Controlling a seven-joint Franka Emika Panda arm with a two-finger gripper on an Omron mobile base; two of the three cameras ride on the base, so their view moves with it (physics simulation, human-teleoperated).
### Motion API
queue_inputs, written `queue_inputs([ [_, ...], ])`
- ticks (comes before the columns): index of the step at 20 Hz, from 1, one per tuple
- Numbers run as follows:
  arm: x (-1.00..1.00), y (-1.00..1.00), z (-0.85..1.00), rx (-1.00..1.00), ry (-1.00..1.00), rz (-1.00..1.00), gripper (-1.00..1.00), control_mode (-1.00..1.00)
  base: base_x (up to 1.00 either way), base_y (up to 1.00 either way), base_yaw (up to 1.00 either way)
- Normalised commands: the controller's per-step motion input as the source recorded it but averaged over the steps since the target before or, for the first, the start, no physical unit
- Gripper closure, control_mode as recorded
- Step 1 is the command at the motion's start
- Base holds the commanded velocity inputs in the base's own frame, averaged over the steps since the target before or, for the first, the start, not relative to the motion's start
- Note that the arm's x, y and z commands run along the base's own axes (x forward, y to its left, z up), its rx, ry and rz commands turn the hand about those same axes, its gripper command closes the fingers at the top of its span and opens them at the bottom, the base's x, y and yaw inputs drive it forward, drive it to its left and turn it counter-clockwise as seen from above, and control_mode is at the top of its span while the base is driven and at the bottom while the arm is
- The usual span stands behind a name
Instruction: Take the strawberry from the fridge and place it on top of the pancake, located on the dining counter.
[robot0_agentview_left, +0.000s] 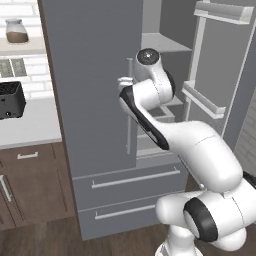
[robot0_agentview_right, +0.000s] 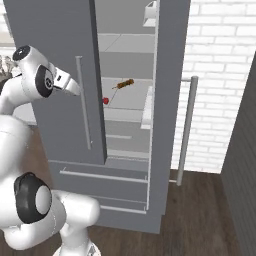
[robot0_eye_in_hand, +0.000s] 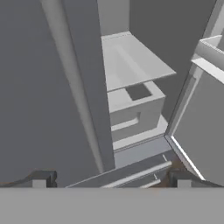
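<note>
fridge (robot0_agentview_right: 60, 60) right door open | strawberry (robot0_agentview_right: 105, 100) on middle shelf, near its left edge, not picked | my gripper (robot0_eye_in_hand: 111, 179) wide open, empty | pancake step left

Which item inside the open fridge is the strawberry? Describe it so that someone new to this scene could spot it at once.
Look at the tall grey fridge, whose right door stands open. On a pale middle shelf, near its left front edge, sits the strawberry: tiny, round and bright red. The nearby brown snack behind it is long and thin.
</note>
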Motion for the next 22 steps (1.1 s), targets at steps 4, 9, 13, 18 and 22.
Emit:
queue_inputs([
  [4,0.71,0.01,0.30,0.11,-0.02,0.21,-1.00,-1.00,0.00,0.00,0.00],
  [9,0.55,0.04,0.02,-0.08,0.09,0.07,-1.00,-1.00,0.00,0.00,0.00],
  [13,0.49,0.13,0.00,-0.16,-0.01,0.00,-1.00,-1.00,0.00,0.00,0.00],
  [18,0.54,0.14,0.00,-0.09,-0.02,0.00,-1.00,-1.00,0.00,0.00,0.00],
  [22,0.58,0.03,0.00,-0.02,0.00,0.04,-1.00,-1.00,0.00,0.00,0.00],
])
